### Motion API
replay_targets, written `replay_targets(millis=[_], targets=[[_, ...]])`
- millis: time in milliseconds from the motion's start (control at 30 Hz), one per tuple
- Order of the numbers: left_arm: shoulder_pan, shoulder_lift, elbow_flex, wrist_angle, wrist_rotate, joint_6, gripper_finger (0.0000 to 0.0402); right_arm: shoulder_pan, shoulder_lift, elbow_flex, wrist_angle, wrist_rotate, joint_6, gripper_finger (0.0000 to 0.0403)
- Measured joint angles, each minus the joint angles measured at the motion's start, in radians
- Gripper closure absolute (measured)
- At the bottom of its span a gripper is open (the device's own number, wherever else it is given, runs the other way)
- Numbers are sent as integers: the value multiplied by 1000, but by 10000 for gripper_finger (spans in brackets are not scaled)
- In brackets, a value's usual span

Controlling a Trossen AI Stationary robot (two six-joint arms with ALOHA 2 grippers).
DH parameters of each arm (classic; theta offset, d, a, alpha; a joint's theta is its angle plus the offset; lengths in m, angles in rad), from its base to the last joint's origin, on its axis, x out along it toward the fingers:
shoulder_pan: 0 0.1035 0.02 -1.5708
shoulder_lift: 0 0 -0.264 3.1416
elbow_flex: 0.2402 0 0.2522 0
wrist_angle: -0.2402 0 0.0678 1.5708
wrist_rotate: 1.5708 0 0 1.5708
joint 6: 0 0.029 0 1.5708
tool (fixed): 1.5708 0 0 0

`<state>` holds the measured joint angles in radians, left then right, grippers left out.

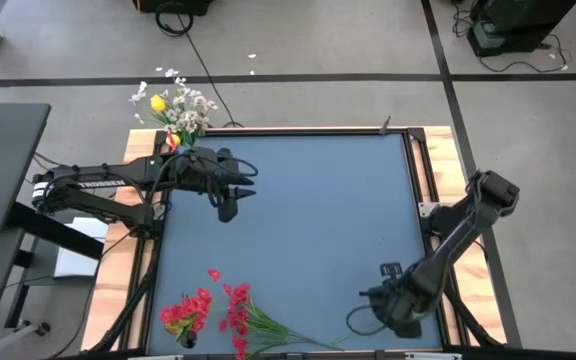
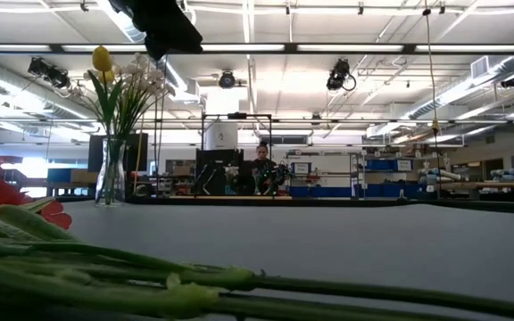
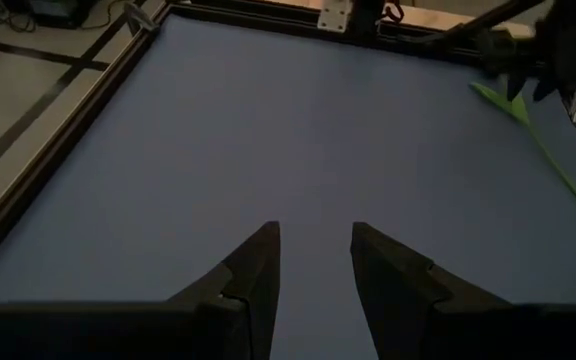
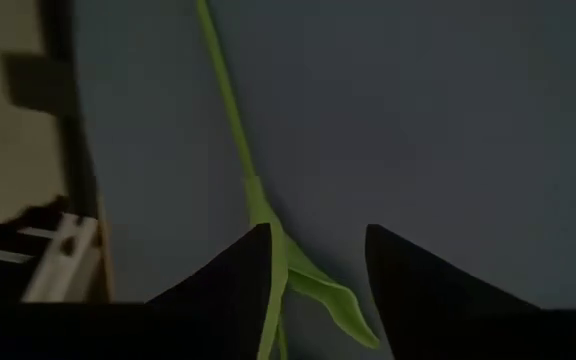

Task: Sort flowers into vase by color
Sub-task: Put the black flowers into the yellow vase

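A glass vase (image 2: 110, 174) at the table's far left corner holds white blossom sprays and a yellow bud (image 1: 173, 105). Red flowers (image 1: 208, 305) lie at the near left, their green stems (image 1: 293, 335) running toward the right along the near edge. My right gripper (image 4: 313, 235) points down, open, over the leafy part (image 4: 318, 292) of a green stem (image 4: 230, 110) that lies on the table; in the high view it is at the near right (image 1: 388, 300). My left gripper (image 3: 315, 228) hovers open beside the vase (image 1: 230, 205), nothing between its fingers. My right gripper comes at the stem from above, its fingers on either side of the leafy part (image 4: 286, 262). One finger (image 4: 238, 275) hides a stretch of the stem, and I cannot tell whether it touches. The stem lies flat on the table.
The blue tabletop (image 1: 308, 220) is bare through its middle. A dark rail and wooden border (image 4: 63, 160) run close beside my right gripper. Beyond the table the low view shows a person far back in the room (image 2: 261, 165).
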<state>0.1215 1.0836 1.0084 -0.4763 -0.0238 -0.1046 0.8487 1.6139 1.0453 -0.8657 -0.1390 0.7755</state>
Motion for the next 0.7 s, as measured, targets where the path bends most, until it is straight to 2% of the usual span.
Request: replay_targets(millis=[267, 567, 700], targets=[[0, 0, 0, 0, -3, -12, 271, 60, 104, -1, 35, 8, 42, 188], [0, 0, 0, 0, -3, -24, 271, 100, 102, -3, 78, 36, 70, 188], [0, 0, 0, 0, -3, -26, 271, 112, 102, -59, 142, 28, 118, 194]])
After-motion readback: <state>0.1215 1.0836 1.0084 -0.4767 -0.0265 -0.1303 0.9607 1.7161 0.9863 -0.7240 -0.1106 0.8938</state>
